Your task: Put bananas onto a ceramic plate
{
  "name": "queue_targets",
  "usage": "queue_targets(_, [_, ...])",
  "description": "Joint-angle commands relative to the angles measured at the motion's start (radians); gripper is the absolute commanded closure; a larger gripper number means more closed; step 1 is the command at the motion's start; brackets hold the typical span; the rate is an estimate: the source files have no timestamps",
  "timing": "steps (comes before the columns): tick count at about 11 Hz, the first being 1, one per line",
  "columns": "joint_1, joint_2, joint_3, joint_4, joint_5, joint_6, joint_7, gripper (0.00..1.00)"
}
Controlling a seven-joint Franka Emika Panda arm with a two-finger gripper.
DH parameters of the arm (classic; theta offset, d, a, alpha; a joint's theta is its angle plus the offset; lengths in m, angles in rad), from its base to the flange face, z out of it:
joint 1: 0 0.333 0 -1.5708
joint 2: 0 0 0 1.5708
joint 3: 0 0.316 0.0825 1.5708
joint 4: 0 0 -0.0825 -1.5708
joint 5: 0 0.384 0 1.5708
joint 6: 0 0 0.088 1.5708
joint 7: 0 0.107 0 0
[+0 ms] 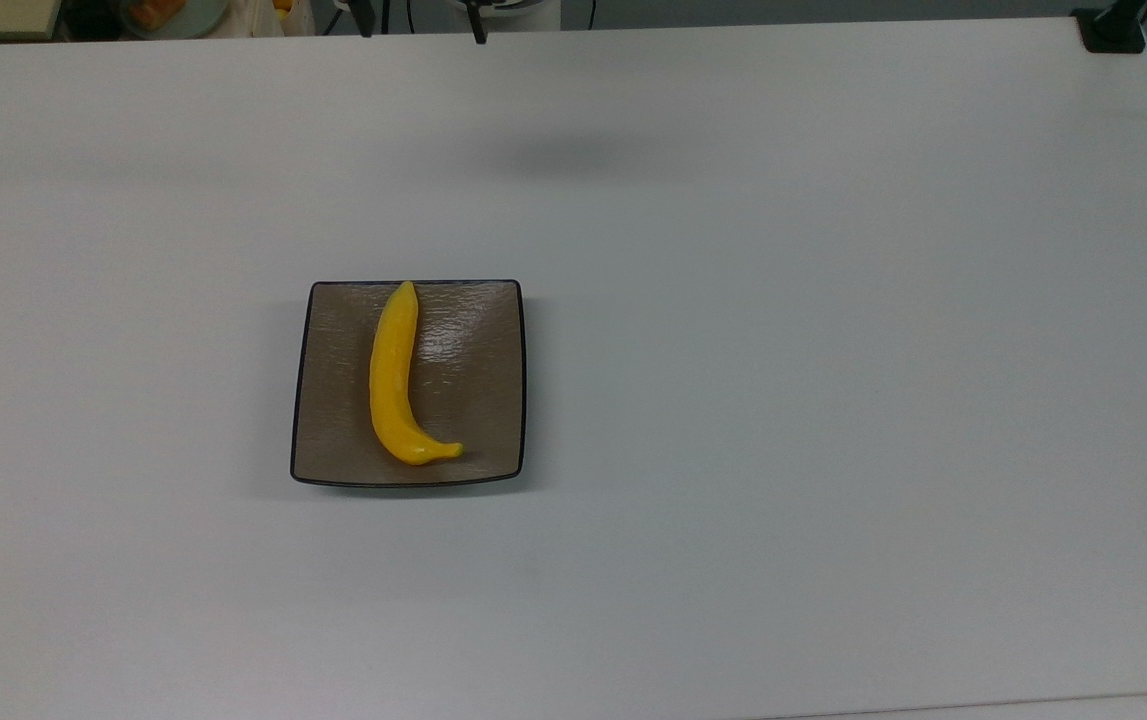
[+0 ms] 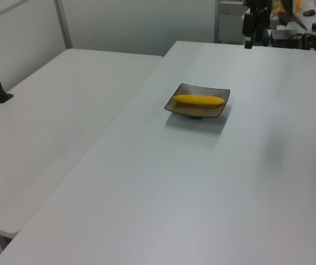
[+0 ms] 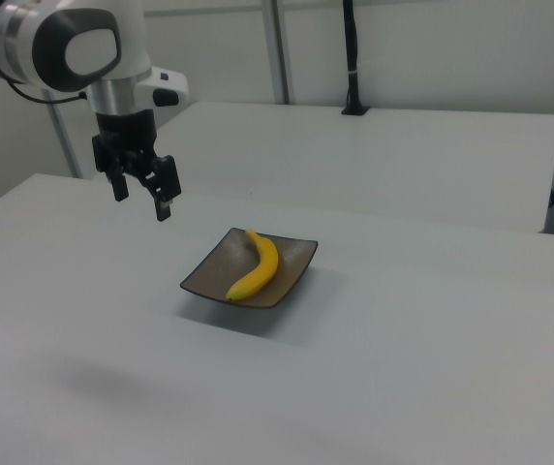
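Note:
A bright yellow banana lies lengthwise on the square brown plate, its stem tip toward the top view's bottom. It also rests on the plate as the banana in the left view. In the right view the banana lies on the plate. My gripper hangs open and empty above the table, up and to the right view's left of the plate. Its two fingertips poke in at the top view's upper edge, and the gripper is far behind the plate in the left view.
The plate sits on a wide white table. A second white table adjoins it on the left view's left. A black clamped post stands at the top view's upper right corner. Clutter lies beyond the table's far edge.

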Motion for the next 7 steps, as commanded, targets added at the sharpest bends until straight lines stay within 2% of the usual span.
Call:
queue_targets(1, [0.018, -0.001, -0.001, -0.016, -0.021, 0.000, 0.002, 0.00])
queue_targets(3, [0.018, -0.001, 0.001, -0.016, -0.074, 0.001, -0.091, 0.00])
queue_targets(7, [0.018, -0.001, 0.001, -0.021, -0.079, 0.041, -0.113, 0.00])
